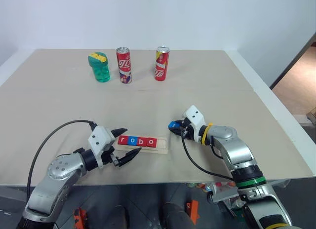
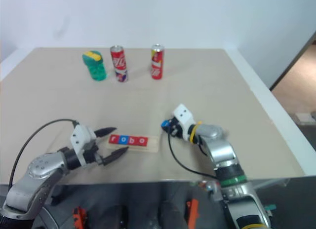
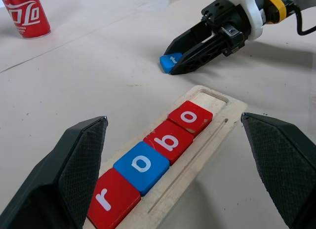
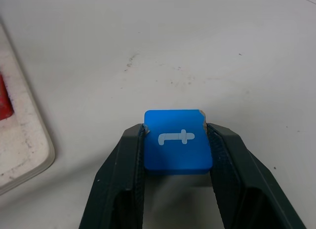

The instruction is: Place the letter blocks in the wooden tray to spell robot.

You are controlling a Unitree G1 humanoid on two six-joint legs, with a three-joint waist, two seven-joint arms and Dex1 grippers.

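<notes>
Right claw [image 4: 175, 155] pinching blue t block [image 4: 177, 145], low over the surface just right of wooden tray [image 3: 217, 135]. I'd carry it level to the empty end slot beside r-o-b-o [image 3: 157, 149], t upright. Left claw [image 3: 182, 165] spread wide, straddling the tray.

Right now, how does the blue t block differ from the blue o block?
The blue t block is clamped between the right gripper fingers, outside the wooden tray; the blue o block lies free in the tray's groove. The t block has no tile beside it, while the o block sits second in the row, between the red r block and red b block. Both are small square blue tiles with white lowercase letters.
</notes>
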